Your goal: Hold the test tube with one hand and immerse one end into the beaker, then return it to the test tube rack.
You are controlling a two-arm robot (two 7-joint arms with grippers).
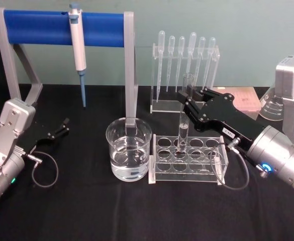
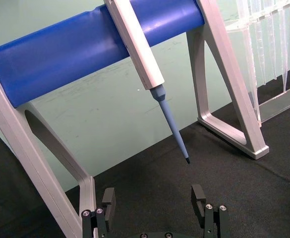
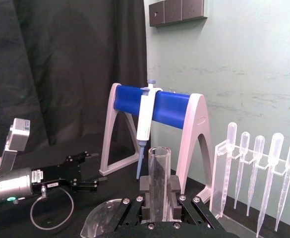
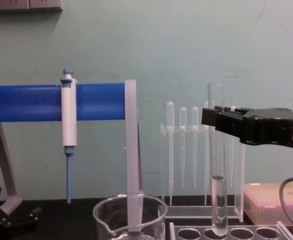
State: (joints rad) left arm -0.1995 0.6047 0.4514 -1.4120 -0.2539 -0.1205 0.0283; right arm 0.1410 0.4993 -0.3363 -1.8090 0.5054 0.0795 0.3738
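Currently your right gripper (image 1: 185,95) has its jaws clenched on the test tube (image 1: 183,125), gripping its upper part a little below the open rim. The tube stands upright, with its rounded bottom down at the test tube rack (image 1: 197,173), at a hole in the second column from the beaker side. You cannot tell from these views how deep it sits in that hole. In the chest view the lower part of the tube looks to hold some clear liquid.

The beaker (image 1: 128,155) stands on the bench (image 1: 86,211) just beside the rack, on its left. It is partly filled with clear liquid, and the tube is apart from it.

Your left gripper (image 1: 64,126) is parked low at the left of the bench, jaws released and holding nothing, pointing toward the blue-barred stand (image 1: 36,27). A white-and-blue pipette (image 1: 78,45) hangs from that stand's bar, its blue tip above the bench.

Behind the rack a clear holder (image 1: 162,106) carries a row of plastic pipettes (image 1: 192,45) with bulb tops. Behind your right arm lies a pink box (image 1: 247,100), and a glass flask (image 1: 270,108) stands near the right edge of the head view.
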